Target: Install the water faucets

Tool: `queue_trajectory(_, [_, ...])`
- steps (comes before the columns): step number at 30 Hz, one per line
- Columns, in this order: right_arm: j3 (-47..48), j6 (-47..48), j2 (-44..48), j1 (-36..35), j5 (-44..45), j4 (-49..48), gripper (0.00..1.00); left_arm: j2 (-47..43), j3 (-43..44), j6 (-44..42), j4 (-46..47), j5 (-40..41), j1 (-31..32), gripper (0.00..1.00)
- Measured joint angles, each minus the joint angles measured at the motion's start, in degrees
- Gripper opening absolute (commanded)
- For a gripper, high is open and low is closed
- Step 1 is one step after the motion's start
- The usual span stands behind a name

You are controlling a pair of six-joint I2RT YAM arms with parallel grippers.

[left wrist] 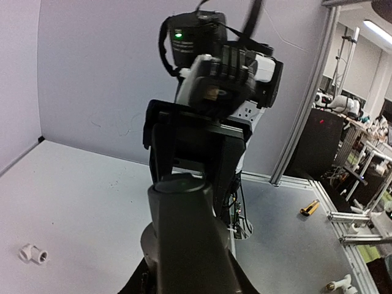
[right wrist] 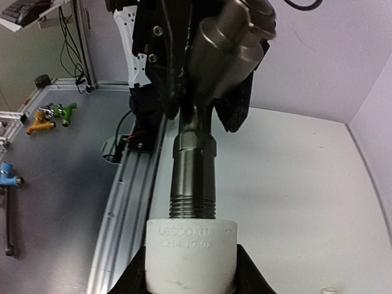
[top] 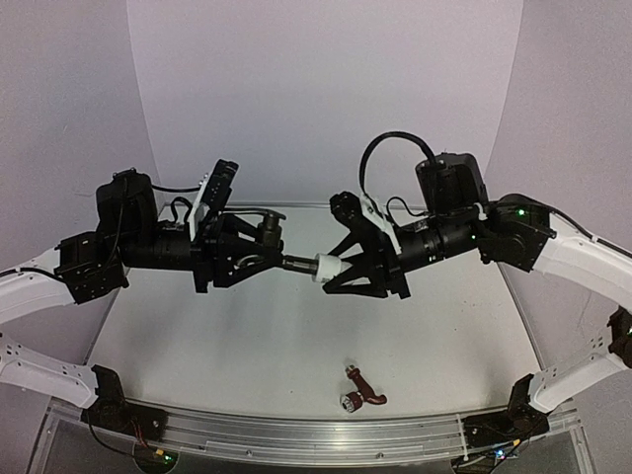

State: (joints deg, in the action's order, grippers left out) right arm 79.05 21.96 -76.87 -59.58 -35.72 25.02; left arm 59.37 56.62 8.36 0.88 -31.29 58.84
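White plastic forms the short round pipe fitting [top: 325, 267], which hangs in mid-air above the pale table [top: 197, 346] in the overhead view. The right gripper [top: 338, 269] is clamped on it from its right. On the fitting's left, the left gripper [top: 259, 245] is clamped on the dark grey metal faucet with a thin lever handle [top: 272, 229], whose threaded inlet end meets the fitting's mouth. Nearer the arm bases than the fitting and well apart from it, the reddish-brown faucet with a silvery round end [top: 361, 392] lies on the table.

From the left wrist, the dark faucet's matte body [left wrist: 180, 245] fills the foreground and hides the fitting beyond it. A white plastic elbow fitting [left wrist: 32, 253] lies on the table, well apart from the held one.

From the right wrist, the fitting [right wrist: 191, 254] shows moulded lettering on its smooth wall and sits between dark fingers [right wrist: 248, 278]. The faucet's dull machined thread [right wrist: 194, 205] stands just above the fitting's rim, with several ridges exposed. Threading looks like the step in hand. It calls for both axes in line, a light push, and a turn without tilt, so the metal thread does not cut crosswise into the softer plastic.
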Motion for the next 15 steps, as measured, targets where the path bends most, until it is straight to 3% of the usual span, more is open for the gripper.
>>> queue_trajectory(15, [5.1, -25.0, -7.9, 2.7, -23.0, 2.1, 0.00, -3.3, 0.4, -11.5, -6.0, -0.5, 1.5, 0.00])
